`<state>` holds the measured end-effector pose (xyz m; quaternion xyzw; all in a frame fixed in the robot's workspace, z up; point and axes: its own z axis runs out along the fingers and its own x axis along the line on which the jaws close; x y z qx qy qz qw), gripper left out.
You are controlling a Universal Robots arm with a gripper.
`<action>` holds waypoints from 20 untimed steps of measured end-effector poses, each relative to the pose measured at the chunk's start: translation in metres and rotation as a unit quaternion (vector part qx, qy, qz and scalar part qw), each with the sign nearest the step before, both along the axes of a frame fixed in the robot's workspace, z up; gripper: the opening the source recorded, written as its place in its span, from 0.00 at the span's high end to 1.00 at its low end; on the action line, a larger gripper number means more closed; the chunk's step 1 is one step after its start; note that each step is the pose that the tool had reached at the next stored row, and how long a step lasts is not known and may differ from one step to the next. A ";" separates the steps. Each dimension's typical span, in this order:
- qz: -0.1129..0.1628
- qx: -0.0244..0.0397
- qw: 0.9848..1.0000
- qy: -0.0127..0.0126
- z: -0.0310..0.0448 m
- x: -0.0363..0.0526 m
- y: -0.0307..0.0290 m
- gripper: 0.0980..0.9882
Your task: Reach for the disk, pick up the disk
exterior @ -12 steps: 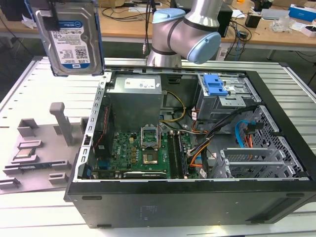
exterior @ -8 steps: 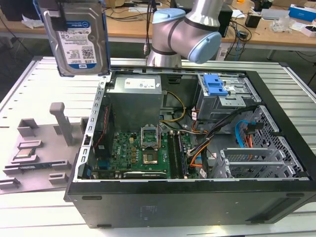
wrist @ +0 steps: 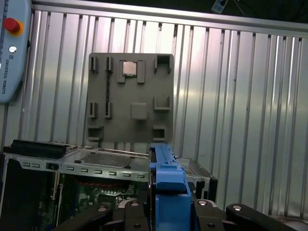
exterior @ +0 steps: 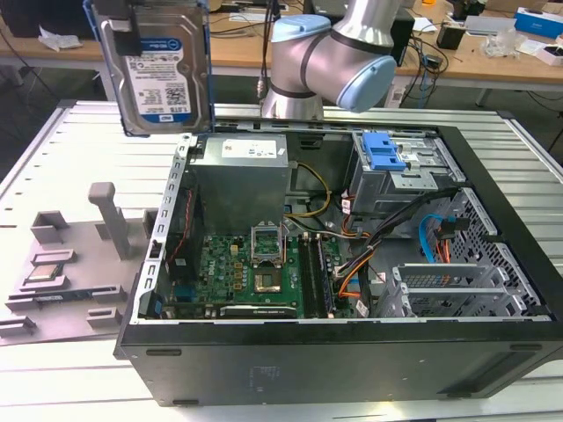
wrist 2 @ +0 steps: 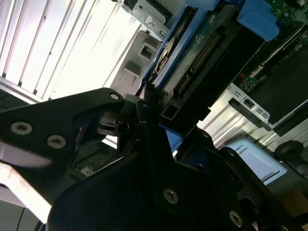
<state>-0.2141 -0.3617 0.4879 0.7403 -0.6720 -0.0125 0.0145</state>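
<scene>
Clamping disk [exterior: 163, 75] between fingers [wrist: 202, 214], upright, high above open case [exterior: 352, 369].

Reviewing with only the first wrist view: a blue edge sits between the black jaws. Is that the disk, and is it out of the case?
Observer: Yes. In the exterior view the disk is held upright in the air, label toward the camera, clear of the open computer case.
Operator: What does its other side show?
Observer: In the second wrist view, a circuit board with a connector row.
Operator: Any other blue part in the case?
Observer: In the exterior view, a blue latch piece sits atop the drive cage.
</scene>
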 end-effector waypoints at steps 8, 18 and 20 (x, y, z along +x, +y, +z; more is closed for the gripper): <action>0.000 0.000 1.000 0.000 0.0000 0.0351 0.0000 0.70; 0.000 0.000 1.000 0.000 0.0000 0.0857 0.0000 0.70; 0.000 0.000 1.000 0.000 0.0000 0.0940 0.0000 0.70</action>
